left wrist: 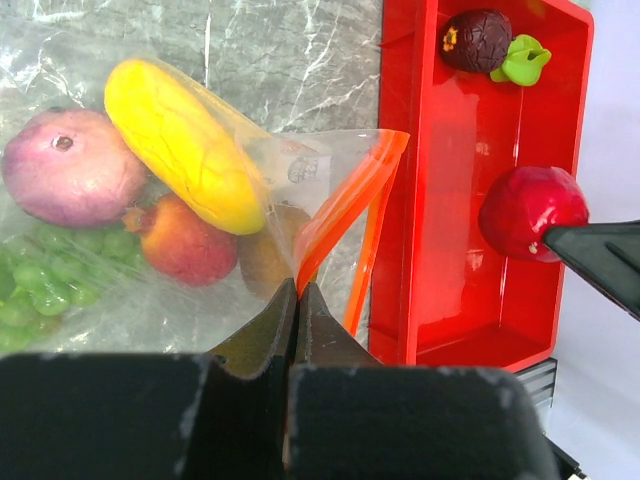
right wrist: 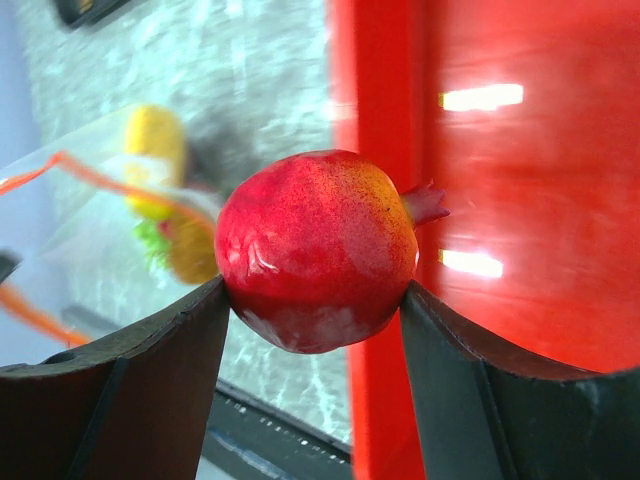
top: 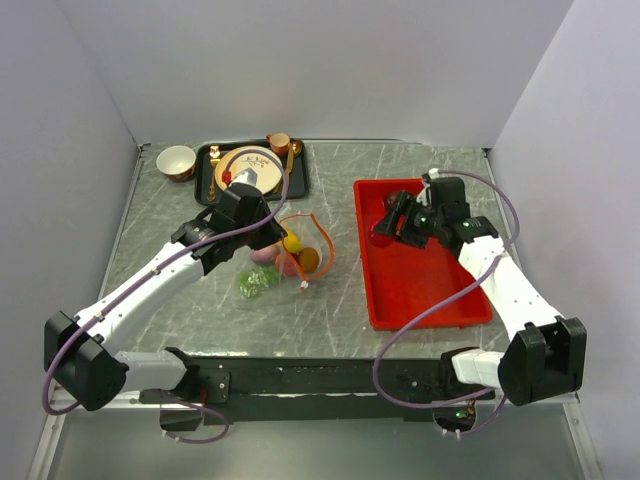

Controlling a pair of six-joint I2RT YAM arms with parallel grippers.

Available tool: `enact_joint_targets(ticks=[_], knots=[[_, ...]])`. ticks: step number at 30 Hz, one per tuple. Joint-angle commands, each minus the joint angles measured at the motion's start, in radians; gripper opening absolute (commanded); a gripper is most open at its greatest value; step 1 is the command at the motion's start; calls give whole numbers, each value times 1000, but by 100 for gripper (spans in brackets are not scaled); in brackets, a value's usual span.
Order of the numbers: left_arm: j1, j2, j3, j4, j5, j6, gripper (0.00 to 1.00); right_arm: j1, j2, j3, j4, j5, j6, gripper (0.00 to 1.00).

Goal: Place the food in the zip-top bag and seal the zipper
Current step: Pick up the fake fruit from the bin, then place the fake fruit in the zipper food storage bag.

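The clear zip-top bag (top: 283,262) lies on the table left of the red tray (top: 430,290). It holds a yellow oblong (left wrist: 180,145), a pink-purple piece (left wrist: 70,165), a red round one (left wrist: 185,240), a brownish piece (left wrist: 265,260) and green grapes (left wrist: 40,285). My left gripper (left wrist: 297,290) is shut on the orange-red zipper (left wrist: 345,195) and lifts the mouth edge. My right gripper (right wrist: 315,300) is shut on a red round fruit (right wrist: 315,250) over the tray's left wall (right wrist: 385,120). A dark purple piece (left wrist: 477,40) and a green piece (left wrist: 522,60) lie in the tray.
A black tray (top: 297,180) with a cream plate (top: 247,170), a cup (top: 279,143) and a gold spoon stands at the back. A small bowl (top: 176,160) sits at the back left. Grey walls close in both sides of the table.
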Motion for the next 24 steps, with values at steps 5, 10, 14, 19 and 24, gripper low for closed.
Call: enact_joint_targets(ticks=[5,10,14,19,24], knots=[[-2,-18,8,39,19,16,1,170,4,120,37,-32,48,28],[-2,-16,10,50,31,15,1,290,52,141,89,-31,88,29],[-5,-19,3,90,64,-1,1,360,122,158,130,-16,105,30],[-15,-9,36,62,25,-1,1,443,277,242,101,15,82,26],[-15,-24,27,58,8,-1,1,494,336,299,104,-3,71,27]])
